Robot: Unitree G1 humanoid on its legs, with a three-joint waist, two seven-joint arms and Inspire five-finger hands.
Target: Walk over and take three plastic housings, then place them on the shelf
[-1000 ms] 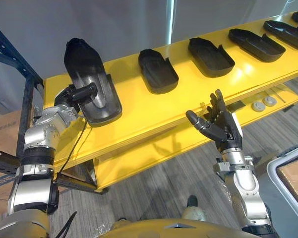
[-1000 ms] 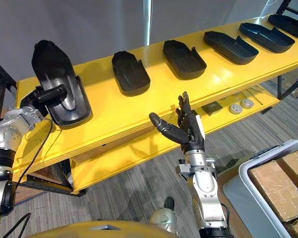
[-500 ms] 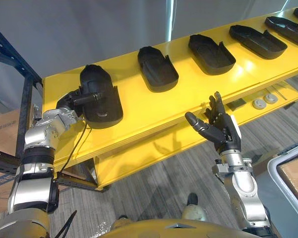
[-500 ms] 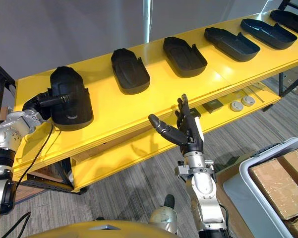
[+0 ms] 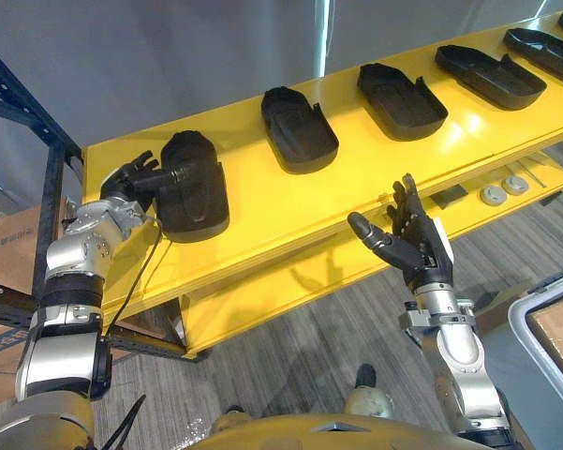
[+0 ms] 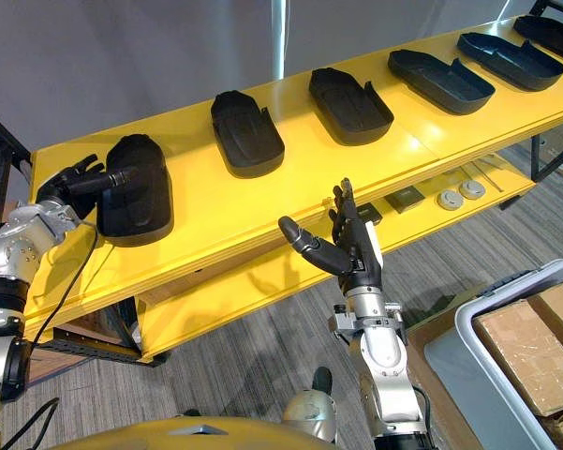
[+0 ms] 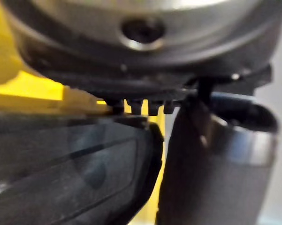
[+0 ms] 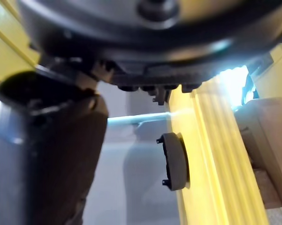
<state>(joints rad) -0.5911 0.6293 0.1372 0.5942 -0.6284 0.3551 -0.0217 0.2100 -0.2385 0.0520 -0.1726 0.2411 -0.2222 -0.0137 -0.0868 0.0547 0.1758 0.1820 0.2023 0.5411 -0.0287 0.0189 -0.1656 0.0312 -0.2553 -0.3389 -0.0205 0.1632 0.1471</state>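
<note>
I see the left hand at the left end of the shelf. Its fingers are loose and spread, and its thumb lies straight across the left edge of a housing. Nothing is curled round it. That housing lies flat on the shelf near the left end. To its right, in a row toward the right end, lie a second housing, a third housing, a fourth housing, a fifth housing and a sixth housing, each apart from the next. The right hand hovers before the shelf's front edge, wide, fingers straight forward, holding nothing. Two discs sit on the lower shelf. A bin on the floor holds boxes.
</note>
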